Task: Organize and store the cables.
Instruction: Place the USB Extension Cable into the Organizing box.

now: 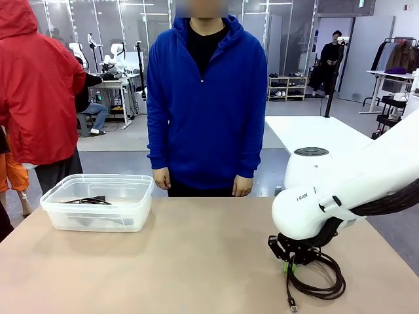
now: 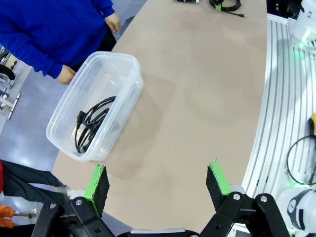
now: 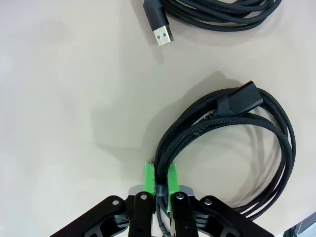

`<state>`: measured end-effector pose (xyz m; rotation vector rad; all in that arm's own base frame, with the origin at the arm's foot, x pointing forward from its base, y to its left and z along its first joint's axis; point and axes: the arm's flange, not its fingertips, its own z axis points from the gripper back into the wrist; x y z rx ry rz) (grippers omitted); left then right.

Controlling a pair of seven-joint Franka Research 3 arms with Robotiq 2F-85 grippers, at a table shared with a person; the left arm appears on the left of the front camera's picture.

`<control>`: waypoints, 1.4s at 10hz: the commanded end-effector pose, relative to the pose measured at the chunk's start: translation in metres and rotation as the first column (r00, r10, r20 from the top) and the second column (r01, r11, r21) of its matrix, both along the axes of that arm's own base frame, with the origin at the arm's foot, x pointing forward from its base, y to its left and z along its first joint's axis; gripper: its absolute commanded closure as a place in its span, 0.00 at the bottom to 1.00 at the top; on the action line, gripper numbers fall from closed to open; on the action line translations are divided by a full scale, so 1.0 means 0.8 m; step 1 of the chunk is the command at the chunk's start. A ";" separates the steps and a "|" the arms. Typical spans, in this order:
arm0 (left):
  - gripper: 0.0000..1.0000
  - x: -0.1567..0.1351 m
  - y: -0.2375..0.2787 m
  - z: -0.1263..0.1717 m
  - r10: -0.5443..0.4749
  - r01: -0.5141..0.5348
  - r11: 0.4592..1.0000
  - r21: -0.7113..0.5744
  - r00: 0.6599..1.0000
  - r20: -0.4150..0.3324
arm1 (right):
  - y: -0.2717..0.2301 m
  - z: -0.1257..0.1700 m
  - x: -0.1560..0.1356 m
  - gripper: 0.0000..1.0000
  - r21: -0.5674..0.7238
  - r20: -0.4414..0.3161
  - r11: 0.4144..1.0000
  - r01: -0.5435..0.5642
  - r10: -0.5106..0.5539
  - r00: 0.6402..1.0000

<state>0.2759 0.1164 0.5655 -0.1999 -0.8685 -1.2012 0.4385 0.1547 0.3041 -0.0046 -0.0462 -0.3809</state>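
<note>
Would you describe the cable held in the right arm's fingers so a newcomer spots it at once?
On the tan table, go to the end away from the clear bin, beneath the white right arm. The coiled cable pinched in its green fingers ends in a black socket, unlike its neighbour with the blue-tongued USB plug.

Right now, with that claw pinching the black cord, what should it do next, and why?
Probably lift straight up. The right gripper is shut on the coiled cable, which seems to lie flat on the table, while the clear bin, already holding another cable, stands far to the left.
</note>
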 end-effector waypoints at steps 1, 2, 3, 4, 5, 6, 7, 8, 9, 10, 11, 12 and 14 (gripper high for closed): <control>0.00 -0.003 0.000 0.002 -0.010 0.010 1.000 0.003 1.000 -0.003 | 0.015 -0.001 0.001 1.00 -0.038 0.012 0.999 0.024 -0.024 1.000; 0.00 -0.003 0.000 0.002 -0.010 0.010 1.000 0.003 1.000 -0.003 | 0.017 0.004 0.000 1.00 -0.036 0.010 0.999 0.014 -0.014 1.000; 0.00 -0.003 0.000 0.002 -0.010 0.010 1.000 0.003 1.000 -0.003 | 0.019 0.020 -0.006 1.00 -0.023 -0.012 0.999 -0.038 0.038 0.999; 0.00 -0.003 0.000 0.002 -0.010 0.010 1.000 0.003 1.000 -0.003 | 0.024 0.043 -0.014 1.00 -0.035 0.001 0.998 -0.060 0.060 0.998; 0.00 -0.003 0.000 0.002 -0.010 0.010 1.000 0.003 1.000 -0.003 | 0.031 0.068 -0.023 1.00 -0.047 0.022 0.996 -0.082 0.083 0.996; 0.00 -0.003 0.000 0.002 -0.010 0.010 1.000 0.003 1.000 -0.003 | 0.036 0.085 -0.029 1.00 -0.041 0.038 0.993 -0.112 0.113 0.993; 0.00 -0.003 0.000 0.002 -0.010 0.010 1.000 0.003 1.000 -0.003 | 0.042 0.094 -0.033 1.00 -0.028 0.041 0.990 -0.141 0.142 0.989; 0.00 -0.003 0.000 0.002 -0.010 0.010 1.000 0.003 1.000 -0.003 | 0.045 0.095 -0.034 1.00 -0.029 0.037 0.988 -0.151 0.152 0.988; 0.00 -0.003 0.000 0.002 -0.010 0.010 1.000 0.003 1.000 -0.003 | 0.041 0.086 -0.029 1.00 -0.036 0.040 0.994 -0.100 0.102 0.994; 0.00 -0.003 0.000 0.002 -0.010 0.010 1.000 0.003 1.000 -0.003 | 0.041 0.086 -0.029 1.00 -0.036 0.040 0.994 -0.100 0.102 0.994; 0.00 -0.003 0.000 0.002 -0.010 0.010 1.000 0.003 1.000 -0.003 | 0.041 0.086 -0.029 1.00 -0.036 0.040 0.994 -0.100 0.102 0.994; 0.00 -0.003 0.000 0.002 -0.010 0.010 1.000 0.003 1.000 -0.003 | 0.041 0.086 -0.029 1.00 -0.036 0.040 0.994 -0.100 0.102 0.994; 0.00 -0.003 0.000 0.002 -0.010 0.010 1.000 0.003 1.000 -0.003 | 0.041 0.086 -0.029 1.00 -0.036 0.040 0.994 -0.100 0.102 0.994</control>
